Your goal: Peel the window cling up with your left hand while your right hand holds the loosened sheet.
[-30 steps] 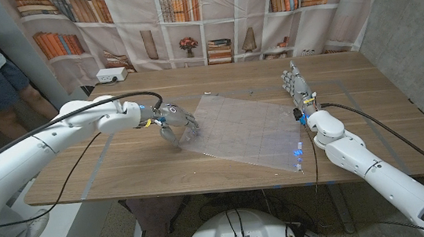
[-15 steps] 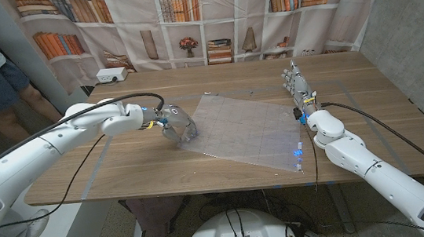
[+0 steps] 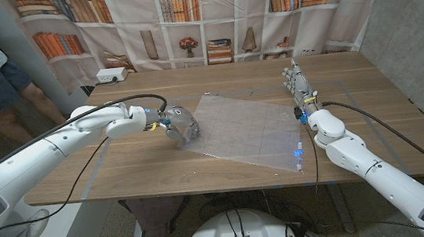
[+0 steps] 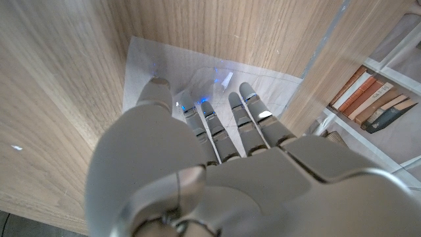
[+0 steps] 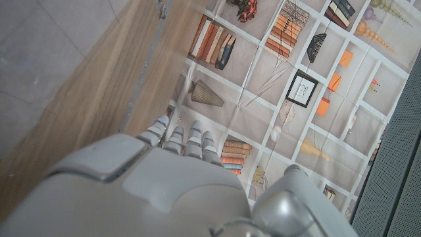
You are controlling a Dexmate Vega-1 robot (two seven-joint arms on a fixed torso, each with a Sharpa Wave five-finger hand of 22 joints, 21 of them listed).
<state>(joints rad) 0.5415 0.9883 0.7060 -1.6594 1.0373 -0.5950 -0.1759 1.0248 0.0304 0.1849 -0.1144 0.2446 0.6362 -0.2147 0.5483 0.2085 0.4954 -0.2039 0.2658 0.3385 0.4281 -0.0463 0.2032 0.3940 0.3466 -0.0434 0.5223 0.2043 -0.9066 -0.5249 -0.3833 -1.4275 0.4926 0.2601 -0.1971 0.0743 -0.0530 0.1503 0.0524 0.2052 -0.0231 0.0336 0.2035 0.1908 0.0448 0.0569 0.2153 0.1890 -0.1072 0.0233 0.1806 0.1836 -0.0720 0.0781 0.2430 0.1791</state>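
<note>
Left hand (image 3: 179, 127) fingers (image 4: 248, 110) together on window cling (image 3: 244, 128) corner; right hand (image 3: 297, 83) upright, fingers straight, empty

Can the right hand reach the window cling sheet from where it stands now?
Probably yes. The right hand stands beside the window cling's right edge, apart from it, with only bare table between them.

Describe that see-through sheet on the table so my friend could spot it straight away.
Look at the wooden table in front of the bookshelf backdrop. In its middle, between the two white arms, lies the window cling, a thin, square, see-through sheet. Its faint sheen over the wood grain sets it apart, and the left robot hand touches its edge.
</note>
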